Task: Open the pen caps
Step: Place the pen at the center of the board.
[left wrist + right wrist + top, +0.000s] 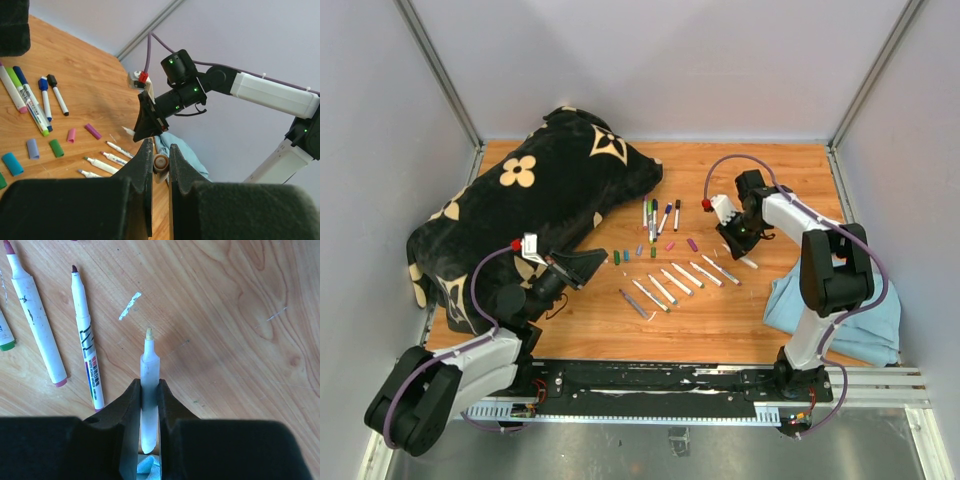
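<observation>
My left gripper (594, 264) is raised over the table's left side and shut on a small pale pen cap (161, 163), seen end-on between its fingers. My right gripper (739, 249) is low over the wood at the right and shut on an uncapped white marker (150, 375) with a yellowish tip. Several loose pen caps lie mid-table: green (617, 257), lilac (639, 250), pink (669, 245) and purple (692, 244). Several capped markers (658, 215) lie behind them. A row of uncapped markers (675, 280) lies in front.
A black pouch with cream flowers (540, 195) fills the back left. A light blue cloth (845, 310) lies at the right front. Several uncapped markers (87, 355) lie on the wood to the left of my right gripper. Grey walls enclose the table.
</observation>
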Robot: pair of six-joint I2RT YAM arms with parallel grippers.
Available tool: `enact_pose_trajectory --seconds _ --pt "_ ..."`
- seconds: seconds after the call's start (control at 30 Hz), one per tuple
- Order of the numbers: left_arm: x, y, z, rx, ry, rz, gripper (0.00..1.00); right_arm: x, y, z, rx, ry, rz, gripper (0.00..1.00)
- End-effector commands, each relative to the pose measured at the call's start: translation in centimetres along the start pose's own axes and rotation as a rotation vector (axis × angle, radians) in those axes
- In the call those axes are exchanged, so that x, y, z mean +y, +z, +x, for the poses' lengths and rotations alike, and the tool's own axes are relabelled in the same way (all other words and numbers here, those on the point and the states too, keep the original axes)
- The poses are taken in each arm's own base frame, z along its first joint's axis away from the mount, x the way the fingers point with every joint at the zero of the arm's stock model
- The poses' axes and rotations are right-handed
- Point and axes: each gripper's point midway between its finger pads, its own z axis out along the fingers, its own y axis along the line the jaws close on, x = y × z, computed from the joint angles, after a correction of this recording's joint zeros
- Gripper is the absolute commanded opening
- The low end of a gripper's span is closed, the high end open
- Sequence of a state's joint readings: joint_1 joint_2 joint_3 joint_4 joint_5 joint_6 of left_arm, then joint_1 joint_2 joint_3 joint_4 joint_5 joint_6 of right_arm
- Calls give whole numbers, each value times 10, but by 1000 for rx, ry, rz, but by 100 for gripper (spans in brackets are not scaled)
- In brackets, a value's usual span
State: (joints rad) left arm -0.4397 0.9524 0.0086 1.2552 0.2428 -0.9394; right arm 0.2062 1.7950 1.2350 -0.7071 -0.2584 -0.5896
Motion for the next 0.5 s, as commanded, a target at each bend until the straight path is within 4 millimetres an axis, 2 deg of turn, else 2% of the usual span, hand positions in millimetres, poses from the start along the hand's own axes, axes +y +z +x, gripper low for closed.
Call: enact_pose_trajectory --seconds 0.0,0.2,0.47 --pt "-2 -3 1 3 7 21 0 -3 -1 -4 -15 40 -16 16" --pt "-3 -2 3 11 -4 29 0 2 7 -4 -9 53 -49 17" --pt "-3 -1 6 26 -25 41 0 4 14 -1 15 56 -62 24"
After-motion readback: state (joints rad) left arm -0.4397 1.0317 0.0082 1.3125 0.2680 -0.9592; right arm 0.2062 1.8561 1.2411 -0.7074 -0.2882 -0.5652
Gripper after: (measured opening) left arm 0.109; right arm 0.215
